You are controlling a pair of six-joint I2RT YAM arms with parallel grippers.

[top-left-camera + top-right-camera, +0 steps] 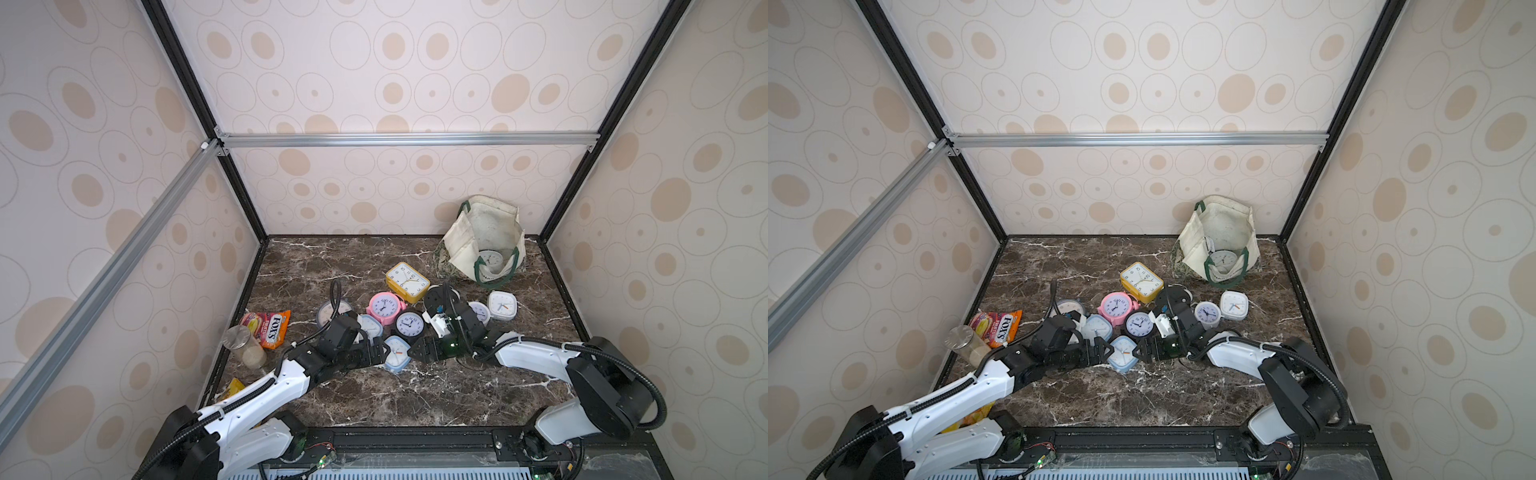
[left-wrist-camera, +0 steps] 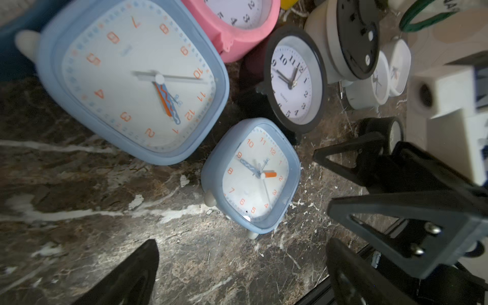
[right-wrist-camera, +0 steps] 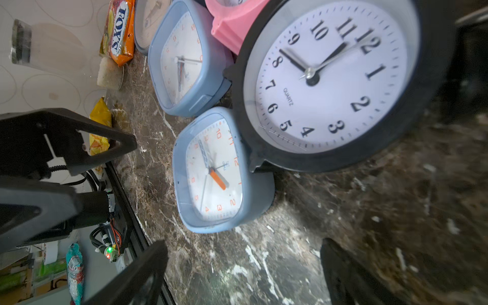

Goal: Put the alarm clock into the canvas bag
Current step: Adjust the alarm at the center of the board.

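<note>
The table (image 1: 415,399) has a dark brown marble pattern with white veins, smooth and a little glossy. The canvas bag (image 1: 459,245) stands in the far right corner. It is soft, wrinkled off-white cloth with dark green strap handles, and its mouth is open. 1 round pale clock (image 1: 491,258) lies inside it.

On the table I count 9 clocks, all with plastic bodies and clear front covers:
- 1 yellow clock (image 1: 407,280), rectangular
- 1 pink clock (image 1: 384,307), round
- 1 black clock (image 1: 409,325), round
- 1 grey clock (image 1: 328,311), round and partly under the left arm
- 1 white round clock (image 1: 481,311)
- 1 white square clock (image 1: 502,305), with rounded corners
- 1 cream clock (image 1: 434,296), which shows its black back
- 2 light blue rounded squares

Of these 2, the blue alarm clock (image 1: 397,354) lies face up at the near edge of the group, just beside the black clock. The other blue clock (image 1: 371,326) is behind it.

The left gripper (image 1: 379,354) and the right gripper (image 1: 417,352) point at each other from either side of the blue alarm clock. Both have black triangular fingers spread wide and hold nothing. I cannot tell if a fingertip touches the clock.

At the left lie 1 glossy orange FOX'S packet (image 1: 270,328), 1 clear cylindrical jar (image 1: 245,347) with a silvery lid, and 1 yellow packet (image 1: 235,387).
</note>
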